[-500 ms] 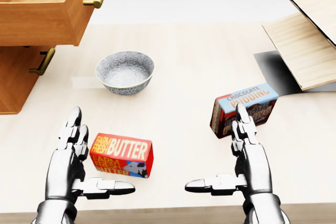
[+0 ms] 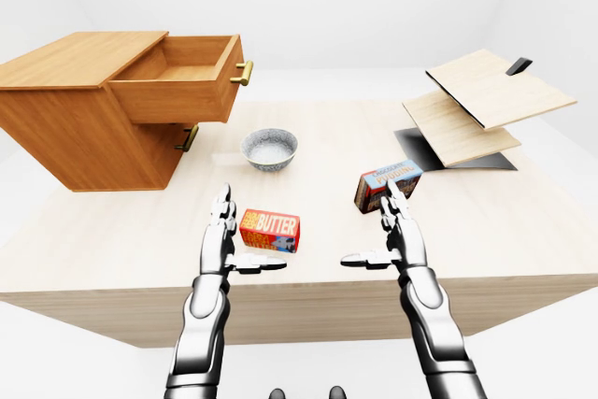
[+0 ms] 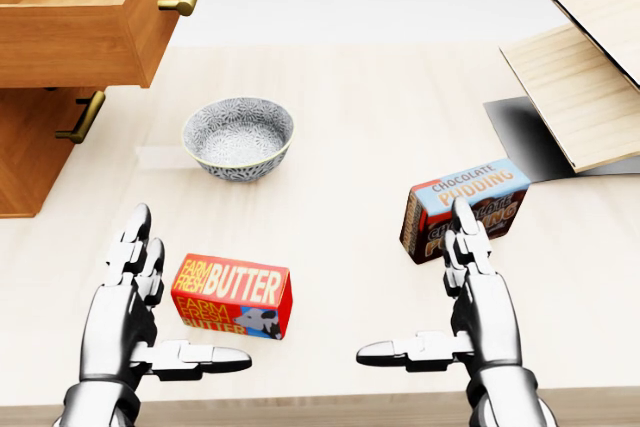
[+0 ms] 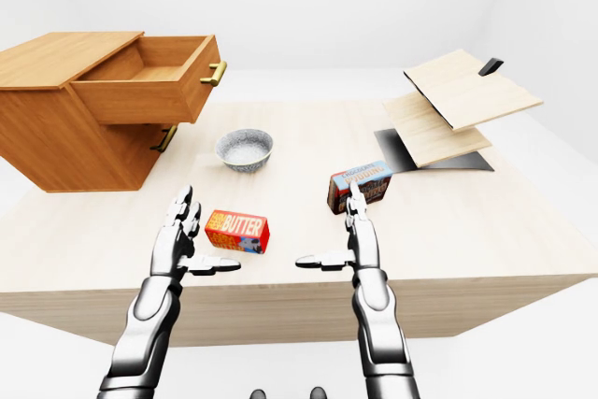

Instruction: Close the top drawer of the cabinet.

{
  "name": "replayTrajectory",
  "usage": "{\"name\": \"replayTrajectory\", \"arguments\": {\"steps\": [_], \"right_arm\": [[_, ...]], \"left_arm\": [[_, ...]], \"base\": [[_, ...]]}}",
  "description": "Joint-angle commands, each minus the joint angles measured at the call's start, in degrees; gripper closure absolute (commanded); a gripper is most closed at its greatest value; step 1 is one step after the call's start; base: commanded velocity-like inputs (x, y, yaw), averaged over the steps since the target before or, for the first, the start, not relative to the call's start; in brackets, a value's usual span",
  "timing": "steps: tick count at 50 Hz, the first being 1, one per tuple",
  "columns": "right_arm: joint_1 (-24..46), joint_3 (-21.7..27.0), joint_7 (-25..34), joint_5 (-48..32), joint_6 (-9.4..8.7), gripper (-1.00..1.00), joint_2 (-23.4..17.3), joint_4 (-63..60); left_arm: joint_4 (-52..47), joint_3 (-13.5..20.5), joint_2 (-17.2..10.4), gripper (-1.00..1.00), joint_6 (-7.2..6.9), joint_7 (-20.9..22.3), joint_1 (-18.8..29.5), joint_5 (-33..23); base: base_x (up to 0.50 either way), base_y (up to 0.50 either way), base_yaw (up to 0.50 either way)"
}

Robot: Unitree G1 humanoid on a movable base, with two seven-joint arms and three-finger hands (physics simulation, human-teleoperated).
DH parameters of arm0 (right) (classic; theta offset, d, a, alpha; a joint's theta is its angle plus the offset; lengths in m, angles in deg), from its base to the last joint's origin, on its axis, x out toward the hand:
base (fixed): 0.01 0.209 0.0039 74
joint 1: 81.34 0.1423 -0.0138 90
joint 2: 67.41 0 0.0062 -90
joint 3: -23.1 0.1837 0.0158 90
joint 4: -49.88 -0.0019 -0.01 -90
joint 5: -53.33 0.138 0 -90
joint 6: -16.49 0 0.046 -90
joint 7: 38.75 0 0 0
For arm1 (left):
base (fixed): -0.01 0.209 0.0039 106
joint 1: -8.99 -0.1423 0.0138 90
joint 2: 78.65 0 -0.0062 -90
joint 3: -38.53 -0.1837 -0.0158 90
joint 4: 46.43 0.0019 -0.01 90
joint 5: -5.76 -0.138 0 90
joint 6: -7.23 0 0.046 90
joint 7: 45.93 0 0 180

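Up and to the left of the left robot hand (image 3: 128, 312), well apart from it, the top drawer (image 2: 179, 79) of the cabinet (image 2: 89, 123) stands pulled far out, brass handle (image 2: 243, 73) facing the bowl (image 3: 238, 137). Nothing touches it.

Change since half a second ago: slight. Left robot hand has slid a little lower and leftward in the head view; right robot hand (image 3: 465, 302) barely shifted. Camera steady; the things on the surface (image 3: 360, 107) have not moved.

Both robot hands released, fingers straight, thumbs pointing inward, grasping nothing. Butter box (image 3: 232, 295) lies just right of the left robot hand; pudding box (image 3: 464, 207) sits just above the right one.

Judgement: no real progress yet. The reach to the drawer has not begun; the left robot hand looks the likelier one to push it.
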Motion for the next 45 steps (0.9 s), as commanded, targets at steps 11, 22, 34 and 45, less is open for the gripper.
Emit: {"name": "replayTrajectory", "arguments": {"steps": [11, 22, 34, 45], "right_arm": [[4.3, 0.1, -2.1, 0.2, -5.08, -1.0, -0.1, -4.2], [9.7, 0.1, -3.4, -2.6, -5.08, -1.0, -0.9, -7.1], [9.1, -0.4, -2.9, -1.8, -5.08, -1.0, -0.3, -8.5], [8.3, -1.1, -1.9, -2.4, -5.08, -1.0, -0.1, -7.7]], "left_arm": [[-5.0, 0.0, -0.4, -1.0, -4.84, 0.5, 2.2, -0.6], [-10.3, 0.1, -0.7, -1.0, -4.84, 0.6, 7.1, -0.5], [-11.0, 0.8, -1.2, -1.0, -4.84, 0.7, 9.3, 0.6], [-11.9, 0.3, -0.8, -1.0, -4.84, 0.8, 7.9, 0.6]], "base": [[0.0, 0.0, 0.0], [0.0, 0.0, 0.0], [0.0, 0.0, 0.0], [0.15, -0.09, 0.0]]}}
